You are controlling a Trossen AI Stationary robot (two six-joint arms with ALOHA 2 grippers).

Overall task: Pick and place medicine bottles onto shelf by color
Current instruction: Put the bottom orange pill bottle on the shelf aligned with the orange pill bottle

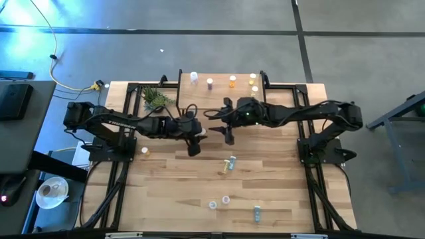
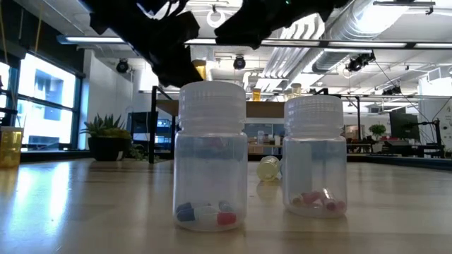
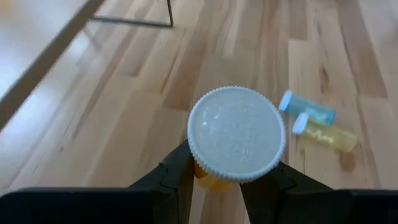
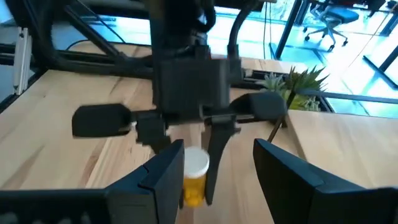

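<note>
- An orange bottle (image 3: 214, 177) with a white cap (image 3: 236, 134) sits clamped in the left pincer (image 3: 214, 186), held above the bench (image 1: 186, 192) just in front of the shelf (image 1: 219, 99).
- The right pincer (image 4: 214, 168) hangs close by, facing the left one, its fingers apart and holding nothing.
- On the shelf, along its far edge, stand several bottles: a white one (image 1: 194, 77), a pinkish one (image 1: 210, 83), an orange one (image 1: 232, 81) and yellow ones (image 1: 253, 82) at the right end.
- So sorting looks partly done, with the held bottle likely next to go up.
- Left on the bench: a blue bottle (image 3: 308, 109) and a yellow bottle (image 3: 326, 134) lying side by side, three more near the front edge (image 1: 226, 200), and one by the left arm (image 1: 145, 151).
- In the low view two clear bottles (image 2: 210, 155) stand upright with pills inside.
- The bench is pale wood plank; a small plant (image 1: 156, 98) sits beside the shelf's left end.
- Beyond lies an open workroom with grey floor, ceiling ducts and windows.
</note>
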